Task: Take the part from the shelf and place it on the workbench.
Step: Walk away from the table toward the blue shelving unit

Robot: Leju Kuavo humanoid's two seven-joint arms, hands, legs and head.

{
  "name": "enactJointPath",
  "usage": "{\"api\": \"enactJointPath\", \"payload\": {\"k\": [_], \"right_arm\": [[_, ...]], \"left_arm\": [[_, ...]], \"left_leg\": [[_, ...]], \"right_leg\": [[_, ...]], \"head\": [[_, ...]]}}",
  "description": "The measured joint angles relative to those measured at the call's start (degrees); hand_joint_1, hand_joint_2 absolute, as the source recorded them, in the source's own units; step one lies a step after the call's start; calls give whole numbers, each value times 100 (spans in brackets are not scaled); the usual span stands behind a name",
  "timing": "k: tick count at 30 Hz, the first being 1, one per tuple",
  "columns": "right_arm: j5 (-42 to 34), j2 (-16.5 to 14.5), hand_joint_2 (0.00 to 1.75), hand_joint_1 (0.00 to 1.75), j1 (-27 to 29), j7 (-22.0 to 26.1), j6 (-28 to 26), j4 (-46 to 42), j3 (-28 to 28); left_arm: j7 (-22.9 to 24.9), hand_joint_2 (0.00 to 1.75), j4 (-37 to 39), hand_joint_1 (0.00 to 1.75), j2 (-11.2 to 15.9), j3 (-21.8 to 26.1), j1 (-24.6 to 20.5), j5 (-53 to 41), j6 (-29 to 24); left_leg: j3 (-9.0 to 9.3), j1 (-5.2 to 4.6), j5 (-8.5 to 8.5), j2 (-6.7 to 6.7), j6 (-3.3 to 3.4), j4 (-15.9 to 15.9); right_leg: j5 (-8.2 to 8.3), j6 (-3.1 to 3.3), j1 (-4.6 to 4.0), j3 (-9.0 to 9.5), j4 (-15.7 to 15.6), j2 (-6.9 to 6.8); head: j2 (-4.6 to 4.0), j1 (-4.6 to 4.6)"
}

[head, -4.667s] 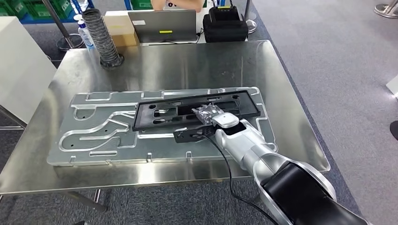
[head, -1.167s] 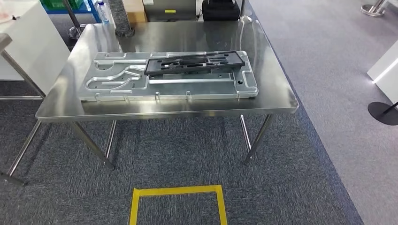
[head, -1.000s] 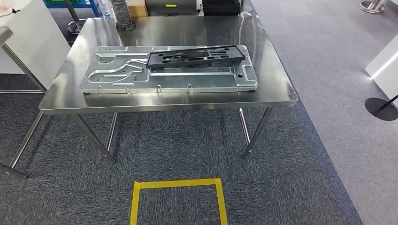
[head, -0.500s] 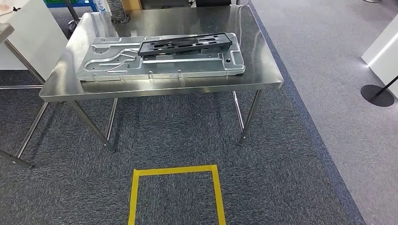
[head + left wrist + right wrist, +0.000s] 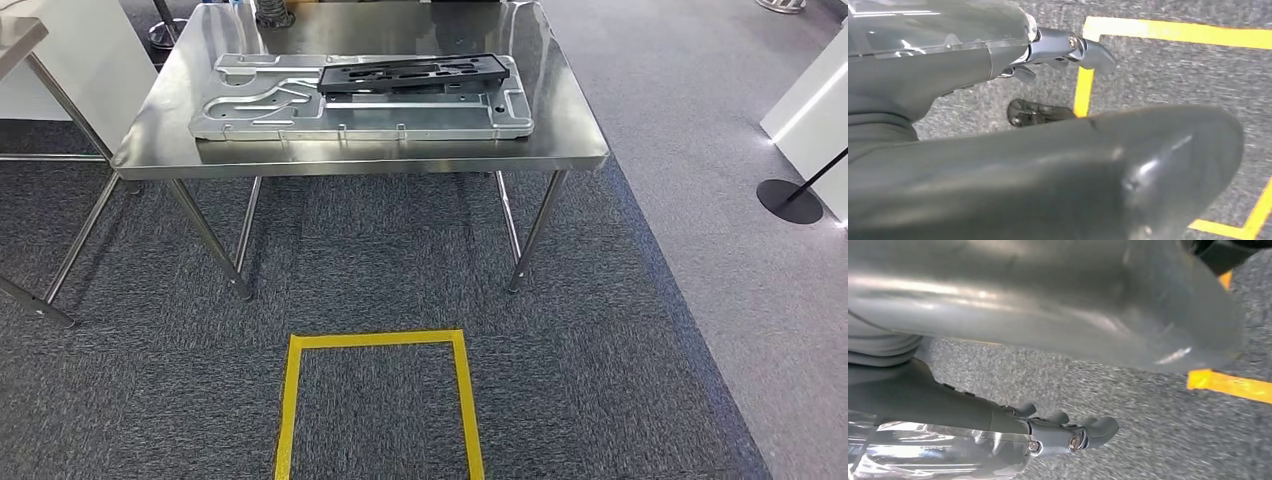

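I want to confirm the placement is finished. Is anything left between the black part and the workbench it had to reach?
Nothing visible. The black part already lies on the grooved metal plate on the workbench, and both hands hang empty over the carpet.

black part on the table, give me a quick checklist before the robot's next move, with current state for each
1. Black part lies on the metal plate on the steel table: ok.
2. Part sits flat, none of it past the plate's edge: ok.
3. Left hand holds nothing, over the carpet: ok.
4. Right hand holds nothing, over the carpet: ok.
5. Robot stands clear of the table, the yellow floor square between them: ok.
6. Part seated exactly in its slot on the plate: cannot tell.
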State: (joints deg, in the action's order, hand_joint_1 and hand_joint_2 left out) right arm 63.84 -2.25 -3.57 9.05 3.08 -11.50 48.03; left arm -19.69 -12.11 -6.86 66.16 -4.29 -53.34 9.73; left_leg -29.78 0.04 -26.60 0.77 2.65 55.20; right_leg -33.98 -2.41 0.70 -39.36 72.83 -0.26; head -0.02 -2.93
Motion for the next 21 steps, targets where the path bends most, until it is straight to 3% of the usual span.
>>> {"api": "enactJointPath", "payload": {"k": [1,2,4,6,7,9,10,12,14,15,16,17,19,21], "right_arm": [[0,0,0,0,-1,0,0,1,-1],[0,0,0,0,-3,-1,0,1,-3],[2,3,0,0,-17,-2,0,1,-7],[8,7,0,0,-36,-14,1,1,-10],[10,9,0,0,-42,-27,2,1,-11],[13,7,0,0,-45,-59,7,2,-11],[13,4,0,0,-48,-73,13,3,-11],[9,1,0,0,-52,-103,39,6,-11],[-20,1,0,0,-46,-135,93,7,-5],[-45,-1,0,0,-45,-157,139,7,3],[-80,-6,0,0,-45,-189,191,7,19],[-117,-15,0,0,-45,-227,244,7,41],[-203,-43,0,0,-46,-303,316,7,105],[-263,-63,0,0,-51,-343,339,7,169]], "left_arm": [[0,0,0,0,0,0,1,-1,-1],[0,0,0,0,0,0,2,-1,-1],[0,0,0,0,-3,0,-1,-4,-5],[-1,0,0,0,-8,0,-6,-6,-18],[-3,0,0,0,-9,0,-8,-6,-25],[-19,0,0,0,1,1,-8,-6,-33],[-31,0,0,0,11,1,-6,-4,-33],[-45,0,0,0,30,3,1,-1,-46],[-23,0,0,0,31,4,6,-5,-96],[0,0,0,0,31,4,6,-10,-129],[29,0,0,0,33,4,7,-21,-160],[58,0,0,0,37,4,7,-34,-187],[102,0,0,0,49,4,-2,-57,-226],[123,0,0,0,57,4,-12,-71,-246]], "left_leg": [[-83,-5,41,0,-7,31],[-163,-7,74,-1,-19,67],[-290,-14,127,-4,-49,141],[-366,-19,192,2,-100,183],[-390,-17,233,7,-133,186],[-429,-7,282,2,-199,191],[-471,-7,209,-11,-230,254],[-633,8,-213,-36,-284,699],[-843,37,-666,-41,-335,1437],[-890,52,-744,-41,-355,1709],[-847,64,-694,-40,-371,1792],[-705,76,-561,-40,-381,1669],[-154,92,-318,-42,-382,880],[239,75,-294,-57,-330,224]], "right_leg": [[73,0,3,75,54,0],[229,13,2,262,-123,1],[454,79,-20,850,-934,3],[443,146,-56,1270,-1620,5],[411,168,-73,1325,-1752,5],[473,228,-65,1285,-1822,-9],[518,270,-50,1251,-1849,-18],[622,339,-22,1155,-1884,-38],[722,356,-23,1027,-1872,-40],[768,348,-24,962,-1858,-41],[807,336,-21,895,-1835,-41],[839,320,-15,829,-1806,-40],[885,274,-3,702,-1717,-36],[924,210,-8,611,-1633,-35]], "head": [[0,0],[0,0],[0,0],[0,-1],[0,-1],[0,-1],[0,-1],[0,-2],[0,-2],[0,-2],[0,-2],[0,-2],[0,-2],[0,-1]]}}
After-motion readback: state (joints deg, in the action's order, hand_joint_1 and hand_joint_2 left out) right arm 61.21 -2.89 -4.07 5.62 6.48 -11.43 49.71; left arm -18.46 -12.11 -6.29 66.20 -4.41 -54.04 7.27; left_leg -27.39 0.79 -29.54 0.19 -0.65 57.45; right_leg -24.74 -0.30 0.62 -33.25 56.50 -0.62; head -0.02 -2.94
